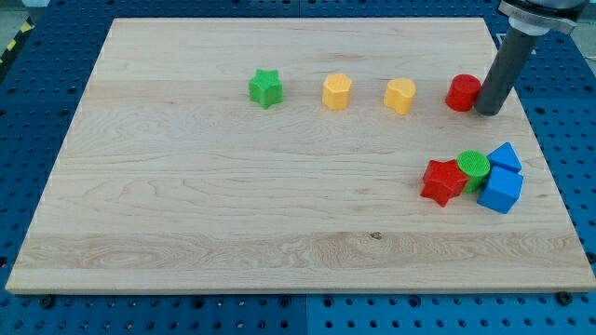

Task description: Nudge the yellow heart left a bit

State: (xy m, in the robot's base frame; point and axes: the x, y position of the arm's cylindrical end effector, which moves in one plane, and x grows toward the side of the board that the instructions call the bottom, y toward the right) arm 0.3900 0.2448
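The yellow heart point(400, 95) lies in the upper right part of the wooden board point(186, 205). A yellow hexagon-like block point(337, 92) sits to its left and a red round block point(462, 93) to its right. My tip point(488, 111) stands right against the red round block's right side, so that block lies between the tip and the heart. The heart and the red block are apart by a small gap.
A green star point(265, 87) lies left of the yellow hexagon-like block, in the same row. At the right edge a red star point(443, 181), a green cylinder point(473, 167) and two blue blocks point(504, 156) point(501, 192) are bunched together.
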